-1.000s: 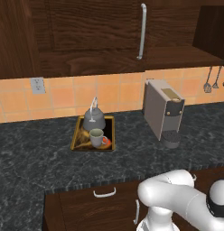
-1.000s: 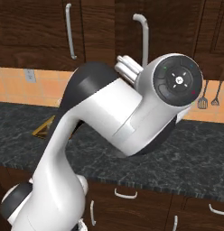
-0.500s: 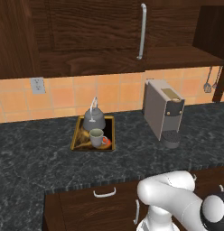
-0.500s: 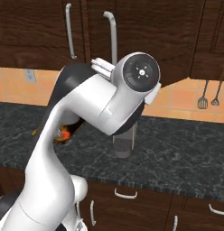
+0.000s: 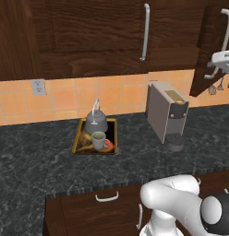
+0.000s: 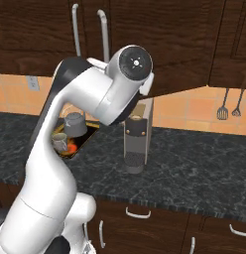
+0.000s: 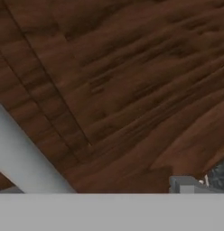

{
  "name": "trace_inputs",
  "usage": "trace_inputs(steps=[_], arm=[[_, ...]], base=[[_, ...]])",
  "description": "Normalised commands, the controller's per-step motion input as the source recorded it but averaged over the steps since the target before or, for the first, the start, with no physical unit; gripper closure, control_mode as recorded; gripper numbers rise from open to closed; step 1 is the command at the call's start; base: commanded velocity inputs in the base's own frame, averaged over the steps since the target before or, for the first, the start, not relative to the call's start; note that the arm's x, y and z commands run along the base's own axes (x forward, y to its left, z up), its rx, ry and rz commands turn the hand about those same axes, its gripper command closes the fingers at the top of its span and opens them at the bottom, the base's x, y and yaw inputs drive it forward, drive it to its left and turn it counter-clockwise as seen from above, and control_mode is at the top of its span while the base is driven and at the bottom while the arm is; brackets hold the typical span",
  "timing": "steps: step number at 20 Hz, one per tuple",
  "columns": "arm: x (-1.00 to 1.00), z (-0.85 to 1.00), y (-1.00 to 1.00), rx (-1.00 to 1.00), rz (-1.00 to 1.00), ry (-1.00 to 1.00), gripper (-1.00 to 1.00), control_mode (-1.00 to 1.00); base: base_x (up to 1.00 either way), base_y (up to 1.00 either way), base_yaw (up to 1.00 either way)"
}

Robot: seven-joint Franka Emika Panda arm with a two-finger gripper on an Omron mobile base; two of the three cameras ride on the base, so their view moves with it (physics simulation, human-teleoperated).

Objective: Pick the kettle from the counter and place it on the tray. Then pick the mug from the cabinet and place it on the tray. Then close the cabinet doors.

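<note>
The grey kettle [image 5: 95, 121] and the pale mug [image 5: 99, 139] both stand on the gold-rimmed tray [image 5: 78, 137] on the dark counter [image 5: 38, 161]. From the right base they show behind my arm: kettle [image 6: 75, 122], mug [image 6: 59, 141], tray [image 6: 84, 139]. The cabinet's left door [image 5: 88, 37] is shut. Its right door [image 5: 209, 50] stands partly open. My gripper [image 5: 218, 62] is up against that door's outer face beside its bar handle [image 5: 225, 27], open and holding nothing. The hand view looks close onto wood panel [image 7: 132, 81] and the bar handle [image 7: 23, 158].
A boxy grey coffee machine [image 5: 166, 115] stands on the counter right of the tray, below the swinging door. Utensils [image 6: 223, 106] hang on the orange tiled wall at the right. A wall socket [image 5: 39, 87] sits at the left. Drawers with small handles [image 5: 107, 197] run under the counter.
My arm has swung left across the right base view, and the right cabinet door has swung with it toward shut, its handle now close to the left door's handle. Tray, kettle and mug stayed put.
</note>
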Motion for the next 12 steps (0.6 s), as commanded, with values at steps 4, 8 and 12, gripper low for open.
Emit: trace_inputs(steps=[4,8,12], arm=[[0.85,0.00,0.24,-0.05,0.04,0.00,-1.00,-1.00],[0.85,-0.15,0.20,-0.07,0.00,0.00,-1.00,-1.00],[0.88,-0.12,0.11,0.00,0.01,0.02,-1.00,-1.00]], base=[[0.00,0.00,0.00],[0.00,0.00,0.00],[0.00,0.00,0.00]])
